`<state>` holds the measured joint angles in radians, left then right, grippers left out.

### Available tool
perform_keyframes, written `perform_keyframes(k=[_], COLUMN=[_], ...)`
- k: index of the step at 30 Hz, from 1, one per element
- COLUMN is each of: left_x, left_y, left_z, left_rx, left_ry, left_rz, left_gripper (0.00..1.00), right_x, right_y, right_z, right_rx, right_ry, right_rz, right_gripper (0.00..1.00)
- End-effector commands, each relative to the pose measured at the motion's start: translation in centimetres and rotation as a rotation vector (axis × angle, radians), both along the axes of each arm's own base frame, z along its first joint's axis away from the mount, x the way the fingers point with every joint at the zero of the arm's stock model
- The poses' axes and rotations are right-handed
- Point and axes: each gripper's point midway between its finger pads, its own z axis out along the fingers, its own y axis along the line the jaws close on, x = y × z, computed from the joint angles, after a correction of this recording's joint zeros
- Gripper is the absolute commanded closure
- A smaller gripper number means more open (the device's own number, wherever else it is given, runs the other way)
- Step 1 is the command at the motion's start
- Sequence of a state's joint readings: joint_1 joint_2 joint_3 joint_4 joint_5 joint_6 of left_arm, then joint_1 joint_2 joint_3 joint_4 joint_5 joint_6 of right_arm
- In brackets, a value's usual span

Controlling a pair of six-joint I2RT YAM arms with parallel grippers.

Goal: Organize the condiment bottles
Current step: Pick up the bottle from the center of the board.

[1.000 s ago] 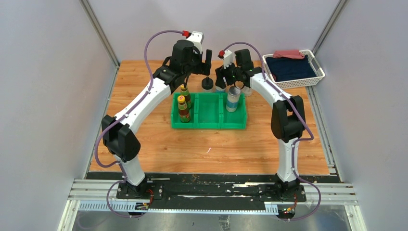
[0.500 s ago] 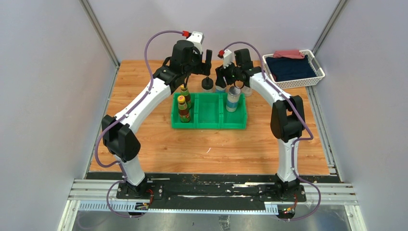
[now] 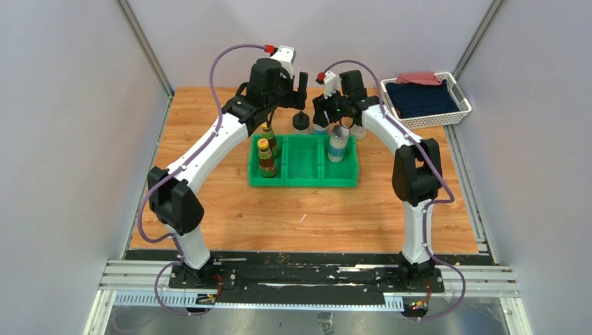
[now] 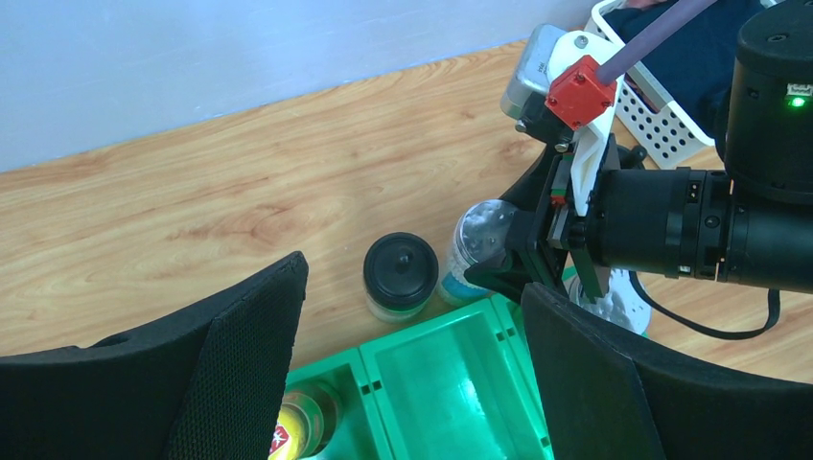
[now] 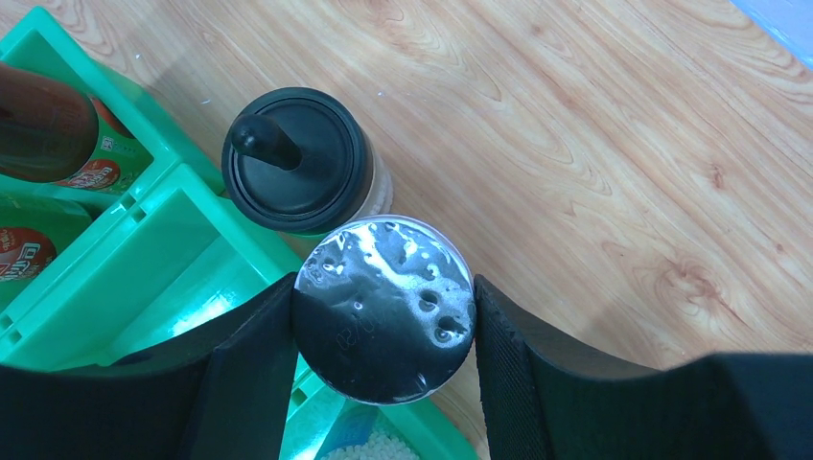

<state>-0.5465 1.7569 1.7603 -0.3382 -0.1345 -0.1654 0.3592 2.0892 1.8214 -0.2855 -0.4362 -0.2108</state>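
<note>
While our right gripper point(image 5: 385, 335) is clamped on a silver-lidded shaker point(image 5: 382, 287) just behind the green bin point(image 3: 304, 183), upper centre of the overhead view, our left gripper point(image 4: 412, 369) hangs spread and empty above the bin's back edge. We judge the job about half done: two brown bottles point(image 3: 265, 155) fill the left compartment and the other shaker point(image 3: 337, 145) the right. The clamped shaker and the black-knob jar point(image 4: 401, 276) beside it remain outside
</note>
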Motion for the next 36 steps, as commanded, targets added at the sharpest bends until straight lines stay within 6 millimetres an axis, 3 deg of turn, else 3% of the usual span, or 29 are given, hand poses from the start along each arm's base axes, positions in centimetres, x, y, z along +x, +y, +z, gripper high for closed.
perform_keyframes(k=[1, 25, 36], left_x=[-0.1, 0.2, 0.3], left_y=[0.2, 0.5, 1.2], left_z=[0.5, -0.6, -0.1], left_rx=[-0.009, 0.005, -0.023], left_ry=[-0.009, 0.021, 0.021], left_rz=[0.003, 0.015, 0.028], left_gripper=[0.11, 0.09, 0.08], right_x=[0.6, 1.4, 1.2], right_y=[0.7, 0.1, -1.2], right_z=[2.2, 7.6, 13.0], right_rx=[0.006, 0.048, 0.07], right_ry=[-0.069, -0.22, -0.331], right_rz=[0.005, -0.038, -0.091], right_gripper=[1.0, 1.0, 1.0])
